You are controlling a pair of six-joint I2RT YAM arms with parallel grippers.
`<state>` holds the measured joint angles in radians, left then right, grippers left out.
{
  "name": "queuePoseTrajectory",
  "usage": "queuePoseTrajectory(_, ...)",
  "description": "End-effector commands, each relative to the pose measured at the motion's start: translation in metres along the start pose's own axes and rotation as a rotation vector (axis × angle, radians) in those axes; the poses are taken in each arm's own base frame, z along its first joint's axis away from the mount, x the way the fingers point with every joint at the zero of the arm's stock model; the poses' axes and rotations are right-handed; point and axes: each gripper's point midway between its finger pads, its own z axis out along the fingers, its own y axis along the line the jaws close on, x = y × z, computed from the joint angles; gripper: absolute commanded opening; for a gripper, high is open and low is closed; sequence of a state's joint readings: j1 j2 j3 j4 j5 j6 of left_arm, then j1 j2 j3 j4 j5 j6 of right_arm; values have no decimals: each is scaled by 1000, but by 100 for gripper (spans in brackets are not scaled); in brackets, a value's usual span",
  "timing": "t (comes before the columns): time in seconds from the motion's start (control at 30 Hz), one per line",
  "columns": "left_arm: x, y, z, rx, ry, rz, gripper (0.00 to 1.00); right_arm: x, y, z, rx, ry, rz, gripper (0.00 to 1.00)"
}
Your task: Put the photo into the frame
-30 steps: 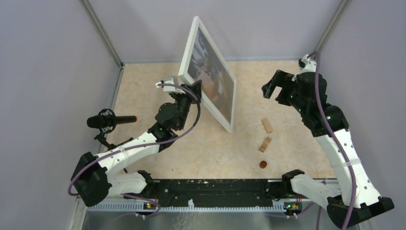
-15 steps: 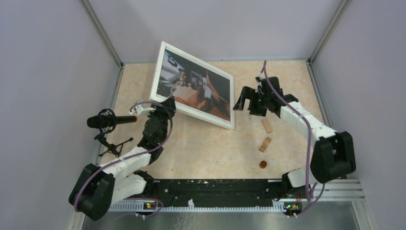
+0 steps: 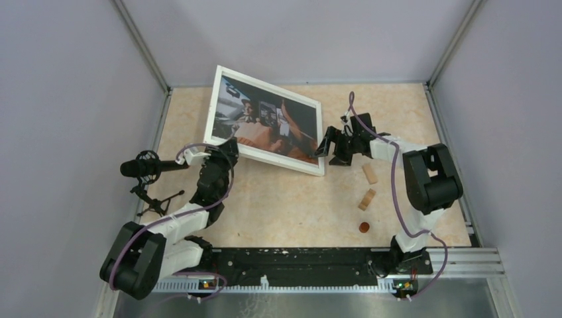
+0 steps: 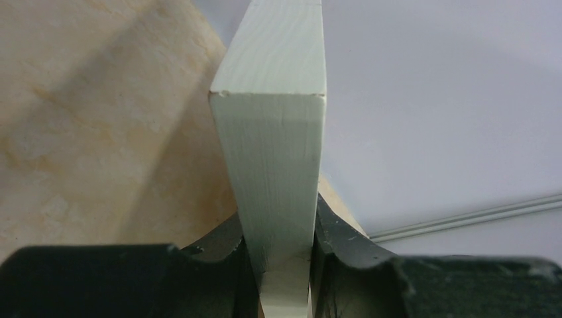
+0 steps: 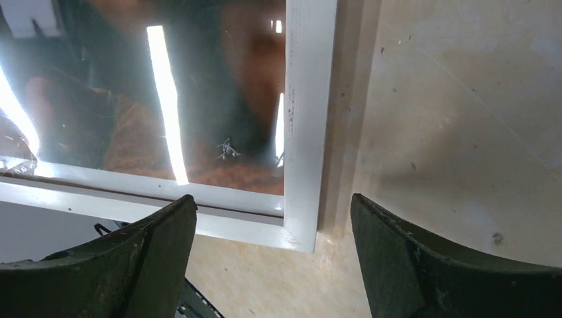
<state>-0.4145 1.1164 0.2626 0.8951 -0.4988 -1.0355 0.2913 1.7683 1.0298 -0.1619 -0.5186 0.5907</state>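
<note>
The photo (image 3: pixel 265 126), a dark scene with a figure, shows face up inside a thick pale white wooden frame (image 3: pixel 213 109). The whole thing is tilted, and its near right corner is down by the tabletop. My left gripper (image 3: pixel 228 147) is shut on the frame's near left corner. In the left wrist view the pale slat (image 4: pixel 275 165) is pinched between both jaws of the left gripper (image 4: pixel 278 265). My right gripper (image 3: pixel 329 147) stands open at the frame's right edge. In the right wrist view the frame's corner (image 5: pixel 306 132) and the glossy photo (image 5: pixel 199 86) lie ahead of the spread right gripper (image 5: pixel 272 199), untouched.
Two small wooden blocks (image 3: pixel 370 173) (image 3: pixel 366 199) and a small brown disc (image 3: pixel 363 227) lie on the beige tabletop (image 3: pixel 285 205), near right of the frame. A black microphone on a stand (image 3: pixel 149 167) sits at the left wall. Grey walls close in three sides.
The framed photo swung from standing nearly on edge to lying low and face up, still in my left gripper. My right arm reached in from the right to the frame's right edge.
</note>
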Motion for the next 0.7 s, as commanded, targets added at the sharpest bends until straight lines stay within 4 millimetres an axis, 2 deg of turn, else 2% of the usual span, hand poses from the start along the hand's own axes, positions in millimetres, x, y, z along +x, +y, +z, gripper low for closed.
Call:
queuePoseTrajectory(0.0, -5, 21, 10, -133, -1, 182, 2, -30, 10, 8, -50, -73, -22, 81)
queuePoseTrajectory(0.13, -4, 24, 13, -180, 14, 209, 3, -29, -5, 16, -2, -77, -7, 70)
queuePoseTrajectory(0.2, -2, 25, 14, -194, 24, 205, 10, -27, -11, 21, 10, -69, 2, 65)
queuePoseTrajectory(0.4, 13, 28, 22, -223, 87, 226, 13, -19, -25, 32, 42, -47, 31, 46)
queuePoseTrajectory(0.5, 27, 32, 28, -261, 146, 227, 8, -18, -34, 33, 84, -42, 39, 35)
queuePoseTrajectory(0.57, 34, 41, 28, -326, 176, 209, 6, -19, -38, 30, 114, -38, 35, 29)
queuePoseTrajectory(0.67, 41, 51, 27, -417, 211, 178, 6, -22, -41, 20, 145, -53, 23, 23)
